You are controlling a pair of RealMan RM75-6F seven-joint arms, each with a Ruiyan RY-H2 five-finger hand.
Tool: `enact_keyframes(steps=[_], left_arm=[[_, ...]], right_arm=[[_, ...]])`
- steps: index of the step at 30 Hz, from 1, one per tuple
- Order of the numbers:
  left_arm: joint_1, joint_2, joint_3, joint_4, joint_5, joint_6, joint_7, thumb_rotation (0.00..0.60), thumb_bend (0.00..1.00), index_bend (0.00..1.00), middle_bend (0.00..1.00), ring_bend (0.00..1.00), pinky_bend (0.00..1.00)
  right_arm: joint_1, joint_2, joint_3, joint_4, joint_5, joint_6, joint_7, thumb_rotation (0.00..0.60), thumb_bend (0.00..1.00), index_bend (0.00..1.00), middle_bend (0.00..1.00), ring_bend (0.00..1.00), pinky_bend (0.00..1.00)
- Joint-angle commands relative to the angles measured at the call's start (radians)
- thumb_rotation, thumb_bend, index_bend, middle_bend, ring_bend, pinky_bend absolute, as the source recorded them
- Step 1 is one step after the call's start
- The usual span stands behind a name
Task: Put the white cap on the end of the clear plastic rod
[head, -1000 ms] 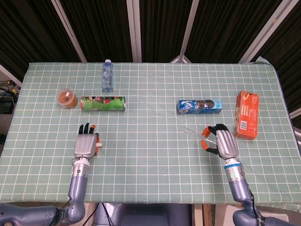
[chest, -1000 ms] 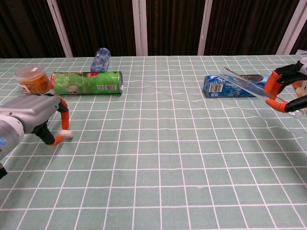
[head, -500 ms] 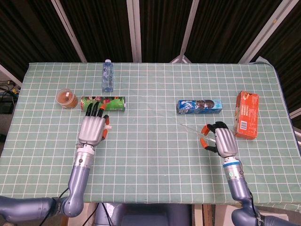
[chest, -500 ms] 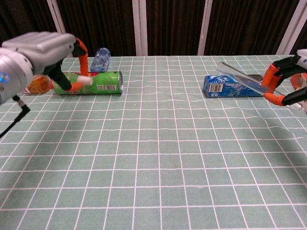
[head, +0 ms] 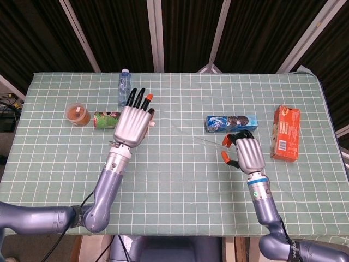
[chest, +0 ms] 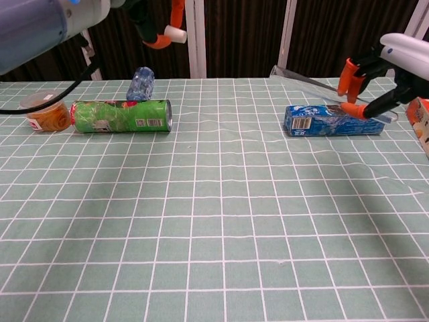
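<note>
White cap (chest: 176, 33) sits pinched at the fingertips of the left hand (head: 132, 124), lifted well above the worktop (head: 180, 180). It looks small, light and rigid, easily dropped, so a fingertip pinch at its closed end seems right. Clear plastic rod (chest: 315, 83) is clamped in the right hand (head: 244, 153), raised, its free end pointing toward the left hand; it appears stiff, smooth and probably slippery, best held near the back end. Cap and rod are well apart. Beyond them, a tub (head: 78, 113) holds something brown that I cannot identify, a bottle (head: 125, 88) lies flat, and a green canister (chest: 120, 115) lies on its side.
</note>
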Motion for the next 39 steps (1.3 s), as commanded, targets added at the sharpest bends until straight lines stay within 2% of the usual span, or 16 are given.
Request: enact_keyframes(steps=[1, 4, 7, 15, 30, 39], left_arm=[[-0.047, 0.005, -0.010, 0.017, -0.022, -0.018, 0.021, 0.600, 0.52, 0.57, 0.14, 0.00, 0.00], [-0.074, 0.009, 0.005, 0.016, -0.036, -0.017, 0.044, 0.600, 0.52, 0.57, 0.14, 0.00, 0.00], [-0.096, 0.016, 0.042, 0.009, -0.033, -0.013, 0.078, 0.600, 0.52, 0.58, 0.14, 0.00, 0.00], [-0.123, 0.025, 0.108, 0.024, -0.005, 0.006, 0.089, 0.600, 0.52, 0.58, 0.14, 0.00, 0.00], [-0.168, -0.005, 0.142, 0.089, 0.014, 0.016, 0.051, 0.600, 0.52, 0.58, 0.14, 0.00, 0.00], [-0.186, -0.008, 0.148, 0.085, 0.004, 0.012, 0.052, 0.600, 0.52, 0.59, 0.14, 0.00, 0.00]], right_arm=[[0.039, -0.024, 0.025, -0.020, 0.067, 0.011, -0.088, 0.600, 0.61, 0.79, 0.59, 0.38, 0.22], [0.053, -0.031, 0.033, -0.015, 0.097, 0.015, -0.121, 0.600, 0.61, 0.79, 0.59, 0.38, 0.22], [0.064, -0.031, 0.041, -0.007, 0.124, 0.019, -0.142, 0.600, 0.61, 0.79, 0.60, 0.38, 0.22], [0.079, -0.016, 0.053, -0.022, 0.185, 0.033, -0.174, 0.600, 0.61, 0.79, 0.60, 0.38, 0.22], [0.090, 0.022, 0.063, -0.094, 0.212, 0.056, -0.160, 0.600, 0.61, 0.79, 0.60, 0.38, 0.22], [0.098, 0.030, 0.053, -0.125, 0.219, 0.069, -0.169, 0.600, 0.61, 0.79, 0.60, 0.38, 0.22]])
